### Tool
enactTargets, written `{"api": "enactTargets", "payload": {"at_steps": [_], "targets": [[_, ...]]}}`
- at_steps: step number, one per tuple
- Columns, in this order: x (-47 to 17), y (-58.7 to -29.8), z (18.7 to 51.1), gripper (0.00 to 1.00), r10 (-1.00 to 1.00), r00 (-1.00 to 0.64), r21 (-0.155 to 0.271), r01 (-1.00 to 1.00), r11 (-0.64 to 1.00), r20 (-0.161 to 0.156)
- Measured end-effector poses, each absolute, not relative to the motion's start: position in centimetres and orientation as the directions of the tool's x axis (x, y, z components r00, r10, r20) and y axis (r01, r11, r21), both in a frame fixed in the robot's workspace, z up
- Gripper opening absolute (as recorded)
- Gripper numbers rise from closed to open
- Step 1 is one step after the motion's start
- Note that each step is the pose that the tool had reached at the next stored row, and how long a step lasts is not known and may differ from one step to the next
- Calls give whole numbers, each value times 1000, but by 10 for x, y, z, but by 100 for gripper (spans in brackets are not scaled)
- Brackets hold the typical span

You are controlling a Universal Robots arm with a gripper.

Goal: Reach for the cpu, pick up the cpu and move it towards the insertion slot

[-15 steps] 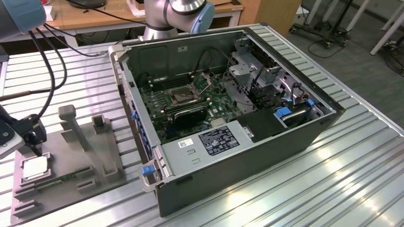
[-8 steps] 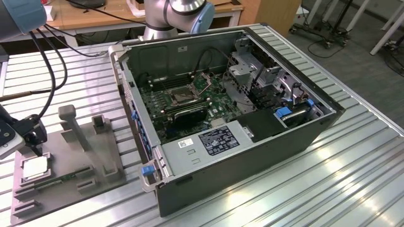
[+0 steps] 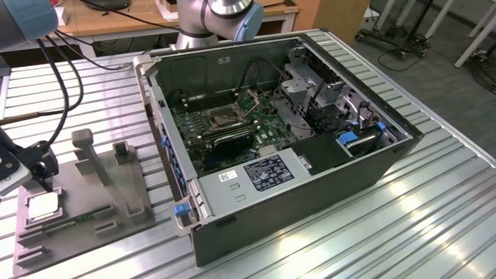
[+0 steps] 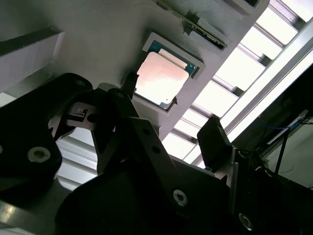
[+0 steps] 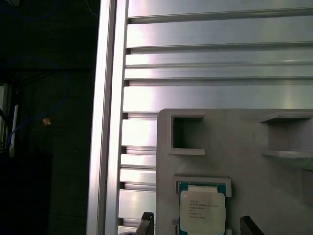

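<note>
Silvery, green-rimmed cpu [image 5: 202, 209] — grey tray [image 5: 239, 142] — green motherboard [image 3: 268, 136].

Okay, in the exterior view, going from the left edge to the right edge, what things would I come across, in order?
cpu → tall grey post → blue latch → insertion slot → blue bracket
</note>
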State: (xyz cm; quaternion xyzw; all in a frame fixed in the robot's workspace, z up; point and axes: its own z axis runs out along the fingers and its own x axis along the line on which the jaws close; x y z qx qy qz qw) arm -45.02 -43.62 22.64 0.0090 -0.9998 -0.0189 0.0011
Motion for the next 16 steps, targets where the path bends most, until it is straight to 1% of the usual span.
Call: {"api": "enactTargets", "payload": {"at_steps": [16], "targets": [[-446, -438, 223, 76, -19, -1000, 38, -19, 999, 2]]}}
